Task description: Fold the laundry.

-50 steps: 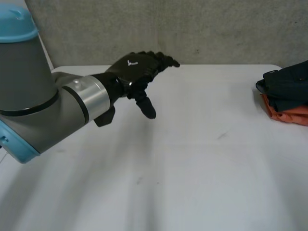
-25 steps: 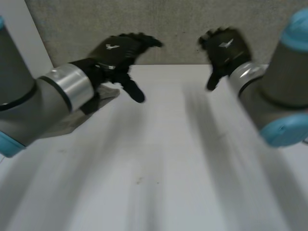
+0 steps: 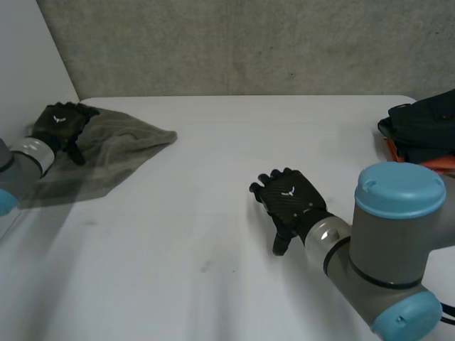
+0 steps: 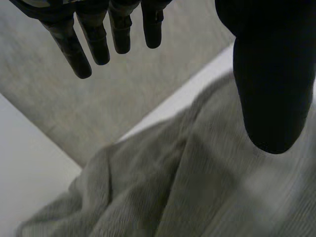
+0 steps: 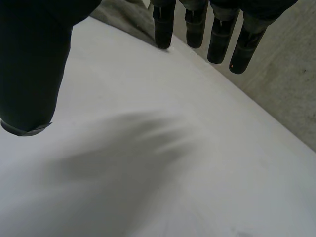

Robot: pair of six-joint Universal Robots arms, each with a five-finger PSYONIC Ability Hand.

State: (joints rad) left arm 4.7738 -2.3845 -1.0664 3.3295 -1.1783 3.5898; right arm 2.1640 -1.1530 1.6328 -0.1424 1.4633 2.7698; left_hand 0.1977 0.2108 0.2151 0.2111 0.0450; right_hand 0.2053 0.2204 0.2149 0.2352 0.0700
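Now grey cloth (image 3: 117,153) crumpled at worktop's (image 3: 234,142) 10 o'clock; left hand (image 3: 60,122) over it, fingers wide. Right hand (image 3: 291,202) at 5 o'clock, fingers straight. Folded stack (image 3: 423,131) at 3 o'clock. Small white logo on each hand, unreadable.

Cloth (image 3: 114,153) grey-green; table (image 3: 227,185) white; stack (image 3: 426,135) navy, orange.

Soft, diffuse light falls from above on the white table (image 3: 213,213), which is bright and evenly lit. Above the table's near right part, the right arm's blue cap (image 3: 398,186) is palest on its top. Behind the table the wall (image 3: 249,42) is dimmer and grey. At the table's left end the cloth (image 3: 117,145) shows gentle shading in its folds. The left hand (image 3: 60,122) and right hand (image 3: 291,202) show as flat black.
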